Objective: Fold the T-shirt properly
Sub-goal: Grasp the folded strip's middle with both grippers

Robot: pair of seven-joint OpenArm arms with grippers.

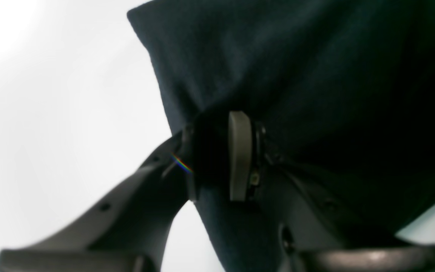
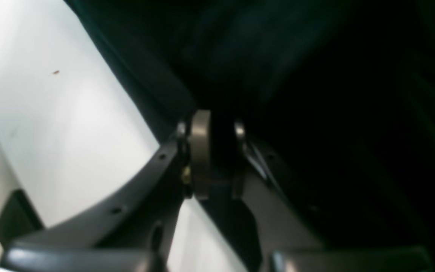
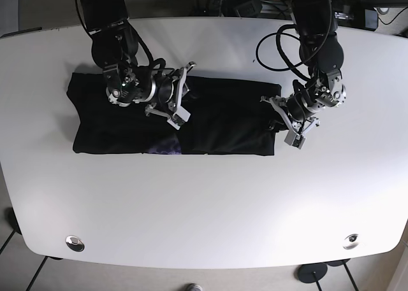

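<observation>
- While the dark navy cotton T-shirt [image 3: 172, 122] lies as a long band across the upper middle of the base view on the white oval table [image 3: 204, 202], both arms are down on it.
- Left gripper [image 1: 217, 158], at the band's right end in the base view, is clamped on a bunched fold of the cloth; fabric fills the gap between its grey pads [image 1: 239, 155].
- Right gripper [image 2: 217, 155], near the band's centre, looks pinched on dark cloth too, its jaws close together.
- My read: each holds an edge so one end can be carried over the other without the layers slipping.
- Purple print [image 3: 164, 151] peeks out at the lower hem.
</observation>
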